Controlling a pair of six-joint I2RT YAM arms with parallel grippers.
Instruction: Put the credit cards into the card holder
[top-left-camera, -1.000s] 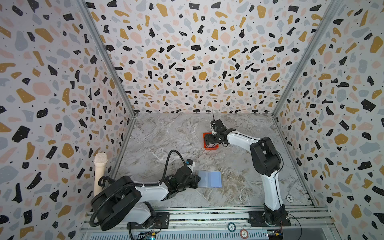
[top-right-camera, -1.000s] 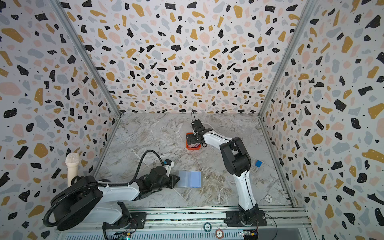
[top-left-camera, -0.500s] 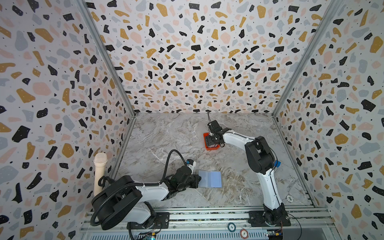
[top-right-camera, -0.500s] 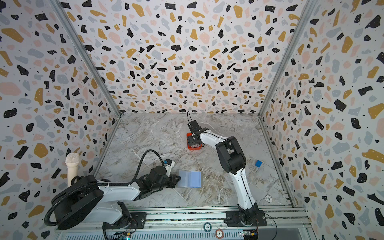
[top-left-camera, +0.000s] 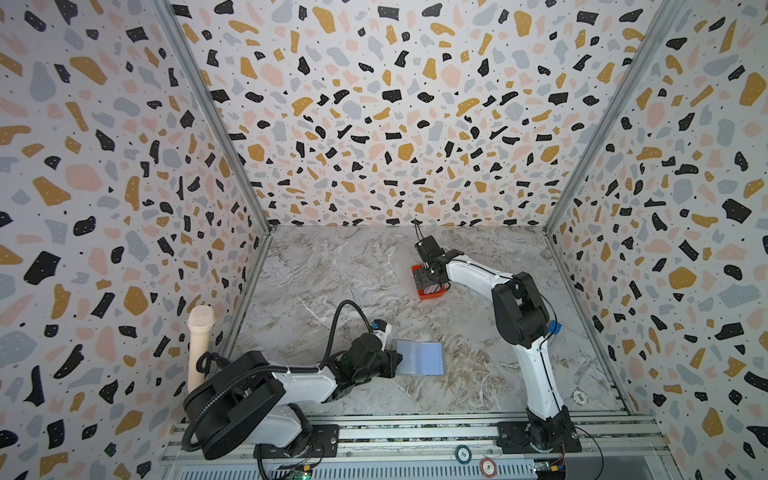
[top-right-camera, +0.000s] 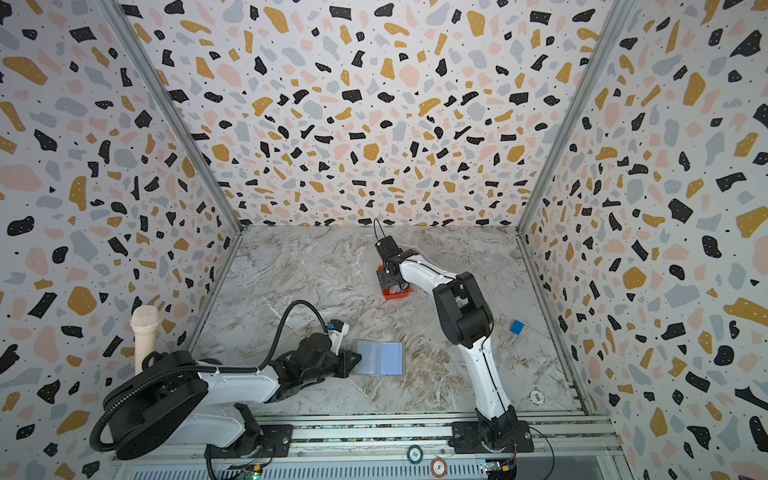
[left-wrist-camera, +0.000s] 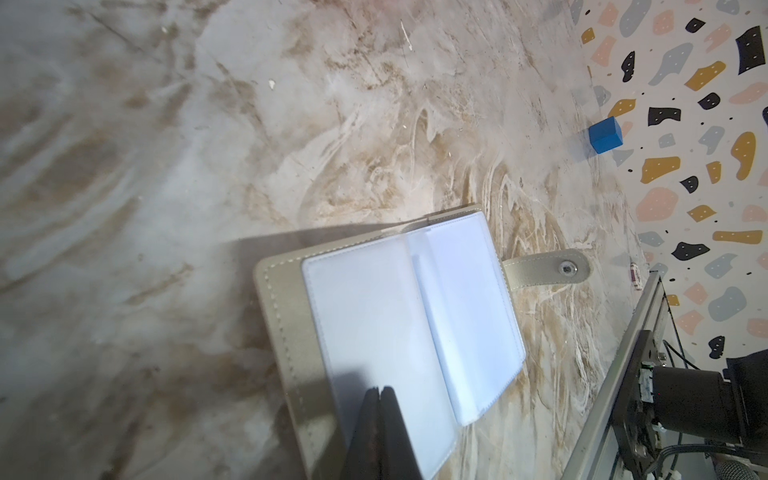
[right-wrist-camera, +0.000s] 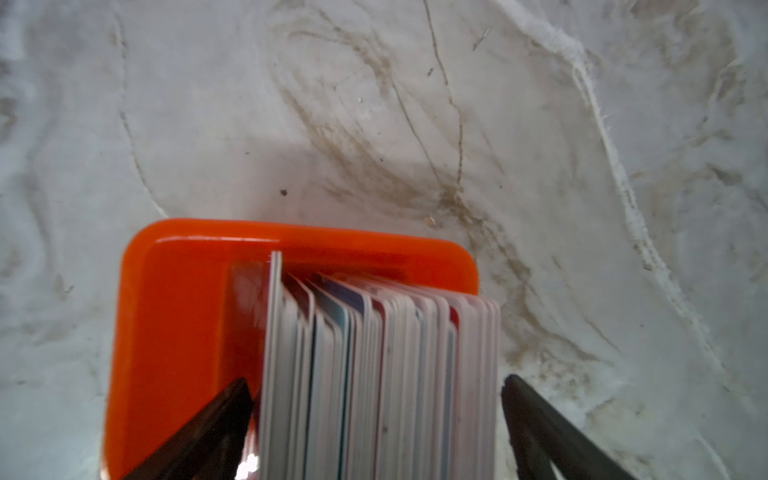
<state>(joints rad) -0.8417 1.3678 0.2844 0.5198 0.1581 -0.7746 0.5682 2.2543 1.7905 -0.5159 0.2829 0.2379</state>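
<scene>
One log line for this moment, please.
left end effector: shut, tip over open card holder | right end effector: open, straddling credit cards in orange tray | held: nothing

The card holder (top-left-camera: 419, 358) lies open on the table (top-left-camera: 332, 270), with the left gripper (left-wrist-camera: 380, 390) on its left part. Behind it, well apart, stands the small tray (right-wrist-camera: 291, 232) with the credit cards (right-wrist-camera: 374, 332) on edge inside, between the right gripper's (top-left-camera: 430, 276) jaws. Right of the holder are a block (top-right-camera: 516, 327) and, nearer the front, a chip (top-left-camera: 579, 397).
</scene>
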